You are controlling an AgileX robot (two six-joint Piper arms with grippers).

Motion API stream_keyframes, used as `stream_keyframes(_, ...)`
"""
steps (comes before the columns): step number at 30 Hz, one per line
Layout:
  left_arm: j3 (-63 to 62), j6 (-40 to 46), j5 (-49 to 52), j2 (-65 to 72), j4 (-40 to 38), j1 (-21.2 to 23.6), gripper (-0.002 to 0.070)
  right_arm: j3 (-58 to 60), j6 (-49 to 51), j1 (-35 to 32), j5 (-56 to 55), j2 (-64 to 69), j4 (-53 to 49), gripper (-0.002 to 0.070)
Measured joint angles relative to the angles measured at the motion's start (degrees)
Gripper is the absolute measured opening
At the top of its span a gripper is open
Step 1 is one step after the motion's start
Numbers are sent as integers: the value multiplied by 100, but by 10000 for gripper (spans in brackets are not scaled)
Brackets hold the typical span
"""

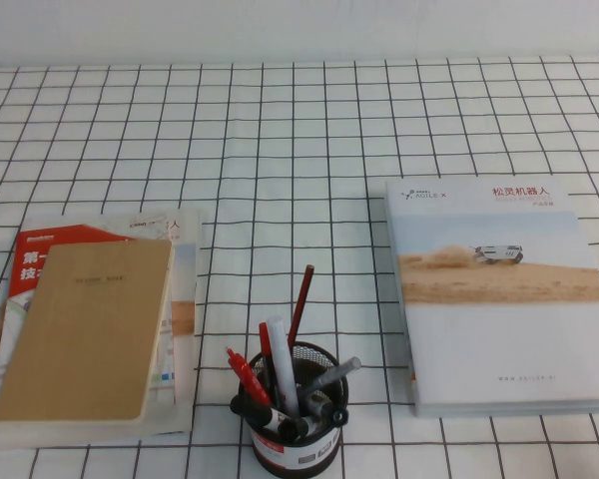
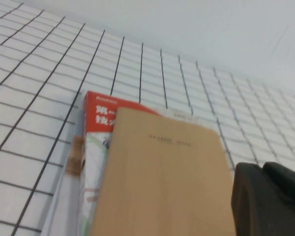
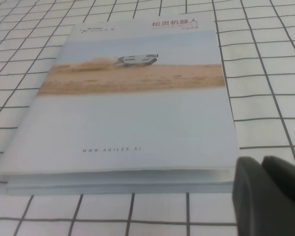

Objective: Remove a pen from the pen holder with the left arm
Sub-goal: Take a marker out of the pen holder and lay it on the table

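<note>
High view: pens (image 1: 283,364) upright, splayed; left hand (image 2: 263,171), right hand (image 3: 263,166) near books (image 1: 85,334)

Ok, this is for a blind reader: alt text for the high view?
A black pen holder full of pens stands at the near edge of the table, between a tan notebook on brochures, left, and a pale booklet, right. Out of this view, the left gripper hangs by the notebook, the right gripper by the booklet.
</note>
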Motion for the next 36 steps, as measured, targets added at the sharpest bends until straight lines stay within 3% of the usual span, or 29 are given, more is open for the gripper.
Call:
stream_keyframes(12,9,-94,-1161,0,-443,0,-2,0,0,0,0,0,0,-15)
stream_keyframes(21,-911,37,87,429,-594,-14,-2,0,0,0,0,0,0,-15)
stream_keyframes(30,-2101,834,73,1927,-616,-962,-2,0,0,0,0,0,0,-15)
stream_keyframes(36,-2927,1191,292,3552,-616,-1312,-2,0,0,0,0,0,0,-15)
